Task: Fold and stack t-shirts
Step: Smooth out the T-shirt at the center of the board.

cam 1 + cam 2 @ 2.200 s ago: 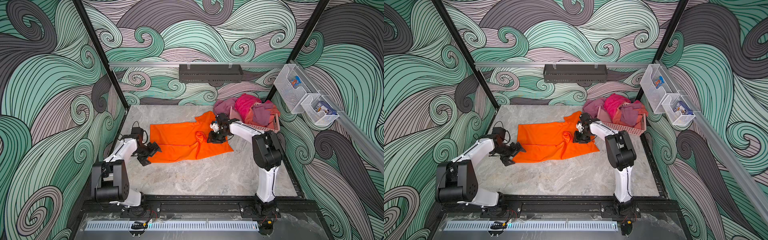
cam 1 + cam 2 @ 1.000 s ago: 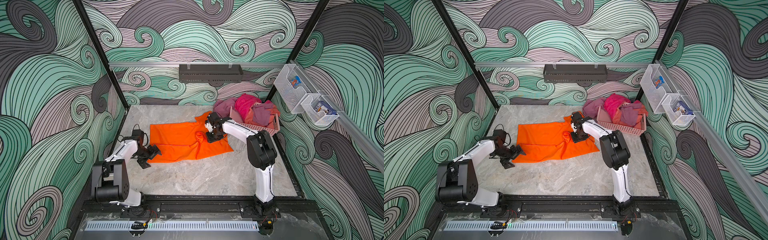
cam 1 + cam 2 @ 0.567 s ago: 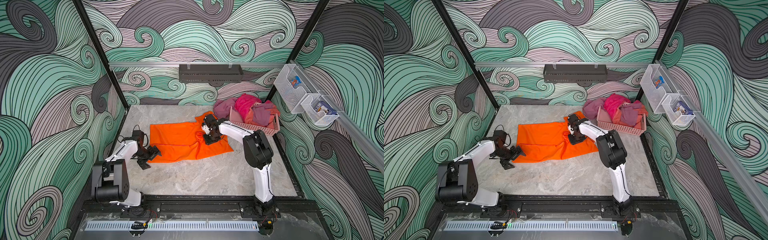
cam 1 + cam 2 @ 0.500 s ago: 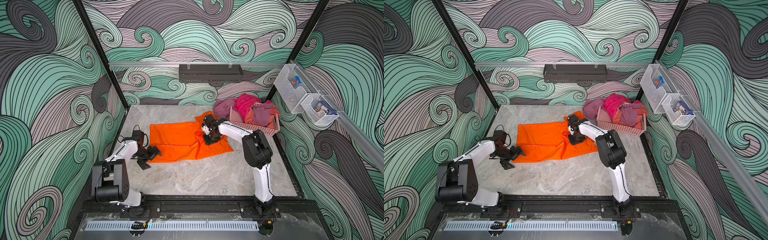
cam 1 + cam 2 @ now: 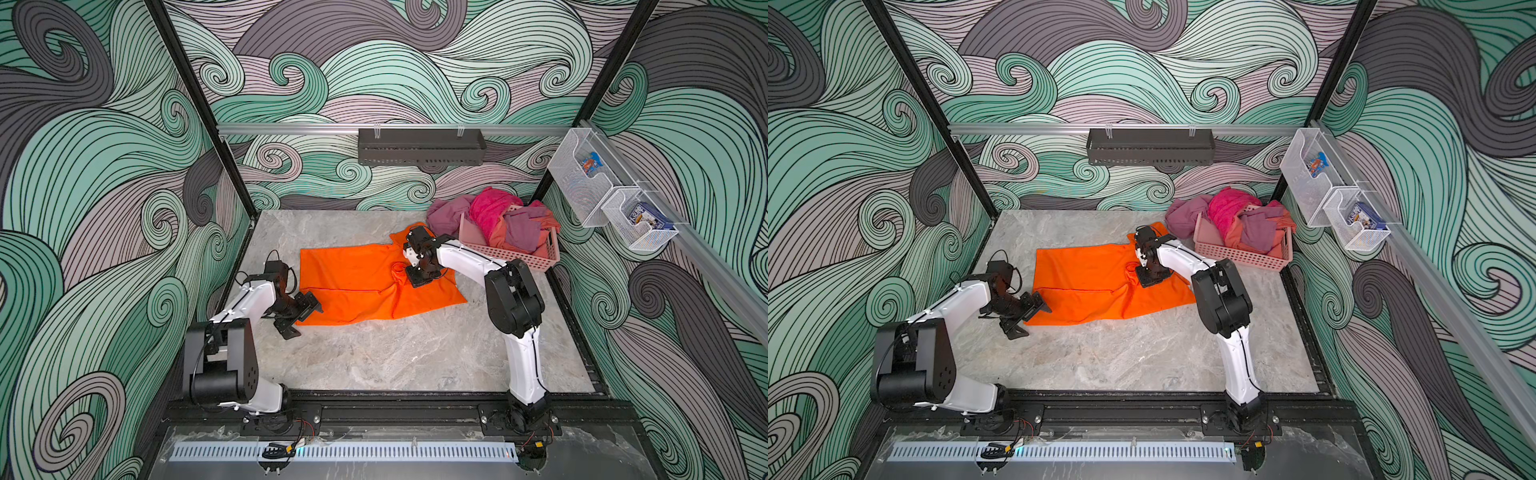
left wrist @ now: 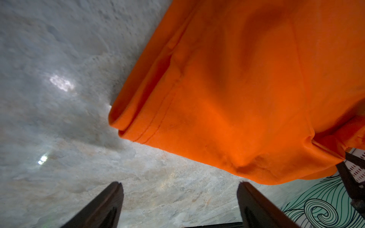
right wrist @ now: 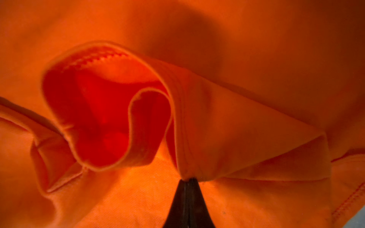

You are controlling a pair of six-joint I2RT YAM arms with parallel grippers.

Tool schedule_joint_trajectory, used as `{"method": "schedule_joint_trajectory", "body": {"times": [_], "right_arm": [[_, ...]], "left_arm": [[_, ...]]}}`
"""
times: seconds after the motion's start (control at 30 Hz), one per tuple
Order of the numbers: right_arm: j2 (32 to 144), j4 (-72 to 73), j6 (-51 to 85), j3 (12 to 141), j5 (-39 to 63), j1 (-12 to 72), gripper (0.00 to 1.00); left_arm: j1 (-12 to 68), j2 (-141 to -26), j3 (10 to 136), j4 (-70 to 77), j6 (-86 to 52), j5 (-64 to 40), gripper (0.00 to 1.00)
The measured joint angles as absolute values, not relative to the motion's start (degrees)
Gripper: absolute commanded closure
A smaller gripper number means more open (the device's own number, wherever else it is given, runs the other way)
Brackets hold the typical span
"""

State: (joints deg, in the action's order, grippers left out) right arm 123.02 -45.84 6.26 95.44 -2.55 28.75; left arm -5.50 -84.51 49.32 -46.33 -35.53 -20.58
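Note:
One orange t-shirt lies spread on the marble table, rumpled around a folded-in sleeve. My right gripper stands on the shirt's right part. In the right wrist view the right gripper is shut on a fold of the sleeve's stitched hem, which curls up from the cloth. My left gripper hovers low at the shirt's near left corner. In the left wrist view the left gripper is open over bare table, with the hem corner just ahead.
A pink lattice basket heaped with pink and purple clothes stands at the back right, close behind the right arm. A black shelf hangs on the back wall. Wire bins hang on the right wall.
My right gripper slid a little to the left on the shirt and shut on the sleeve's hem. The left gripper stayed open at the hem corner.

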Motion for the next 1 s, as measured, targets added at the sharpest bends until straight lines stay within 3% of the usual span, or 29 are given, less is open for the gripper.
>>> {"method": "schedule_joint_trajectory", "body": {"times": [0.33,0.63,0.7,0.77,0.83,1.0], "right_arm": [[123.9,-46.9,4.8,101.8,-8.9,28.8,0.99],[130.3,-47.3,3.7,107.7,-15.8,28.6,0.96],[132.0,-47.4,3.7,109.0,-18.3,28.6,0.85],[133.3,-47.5,3.9,110.3,-21.1,28.4,0.58],[134.1,-47.5,4.2,111.2,-23.0,28.1,0.43],[132.8,-45.9,5.5,110.4,-25.4,27.5,0.30]], "left_arm": [[-5.5,-84.5,49.2,-46.4,-35.4,-20.6,0.06],[-5.5,-84.5,49.4,-47.5,-34.8,-19.6,0.06],[-5.5,-84.5,49.8,-48.1,-34.7,-19.2,0.06],[-5.5,-84.5,50.6,-48.4,-34.5,-18.7,0.06],[-5.5,-84.2,51.8,-48.5,-34.5,-18.2,0.06],[-5.5,-83.3,55.7,-48.1,-34.2,-16.5,0.06]]}}
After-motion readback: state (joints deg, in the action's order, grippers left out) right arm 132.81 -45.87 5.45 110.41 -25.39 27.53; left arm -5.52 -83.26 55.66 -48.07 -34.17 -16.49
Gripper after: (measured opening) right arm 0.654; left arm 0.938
